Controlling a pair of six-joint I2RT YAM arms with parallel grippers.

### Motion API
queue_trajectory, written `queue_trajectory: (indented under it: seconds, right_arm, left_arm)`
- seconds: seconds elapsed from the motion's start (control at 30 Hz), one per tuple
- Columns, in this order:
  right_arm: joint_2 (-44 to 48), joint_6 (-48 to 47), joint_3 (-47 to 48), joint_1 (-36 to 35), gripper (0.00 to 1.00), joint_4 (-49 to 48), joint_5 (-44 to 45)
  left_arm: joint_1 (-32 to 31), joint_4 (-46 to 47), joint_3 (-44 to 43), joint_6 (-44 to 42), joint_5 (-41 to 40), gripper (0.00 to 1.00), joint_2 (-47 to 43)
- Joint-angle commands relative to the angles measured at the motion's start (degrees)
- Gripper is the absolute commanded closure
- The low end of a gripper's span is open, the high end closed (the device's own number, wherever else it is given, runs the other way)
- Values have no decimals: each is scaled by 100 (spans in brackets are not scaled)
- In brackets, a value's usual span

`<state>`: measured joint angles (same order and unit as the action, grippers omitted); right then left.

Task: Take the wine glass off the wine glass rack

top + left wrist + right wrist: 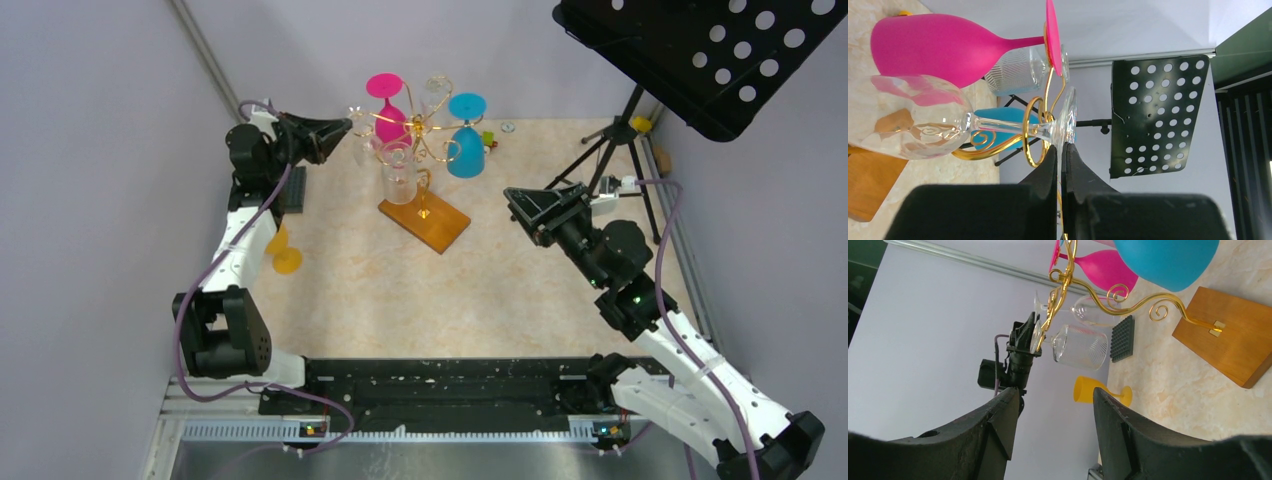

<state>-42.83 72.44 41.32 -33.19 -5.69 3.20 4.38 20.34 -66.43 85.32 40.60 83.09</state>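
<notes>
The wine glass rack (425, 222) stands at the table's (450, 300) 12 o'clock, its wooden base set slantwise and its gold curls carrying five glasses that hang bowl down, foot up.

The clear wine glass (913, 117) hangs on the side of the rack facing the left arm, at about the stem's 9 o'clock in the top view. In the left wrist view its stem passes through a gold loop. The left tool (1061, 147) is at its foot, with the fingers drawn almost together so only a thin slit is left. The rim of the foot runs into that slit, so the tool looks pinched on it.

A pink wine glass (388, 118) hangs at the rack's 11 o'clock and a blue wine glass (466, 150) at its 2 o'clock. A ribbed clear glass (400, 178) hangs over the base.

The right tool (1055, 392) is spread wide and holds nothing. It sits apart from the rack at its 4 o'clock, pointing toward it.

A yellow glass (286, 258) stands upright at the rack's 8 o'clock, beside the left arm. A black ridged mat (294, 192) lies at 9 o'clock. A black music stand (700, 50) fills the 2 o'clock corner.
</notes>
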Motion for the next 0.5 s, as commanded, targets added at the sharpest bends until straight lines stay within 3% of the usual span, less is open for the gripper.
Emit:
queue_trajectory:
  seconds: [0.0,0.47]
  right_arm:
    - [73,-101,254,32,43,-39,53]
    - [288,-236,376,32,42,261,239]
  left_arm:
    - [-131,515,-493,-45,-171,100,-84]
    - [-416,385,-801,-185,215,100,115]
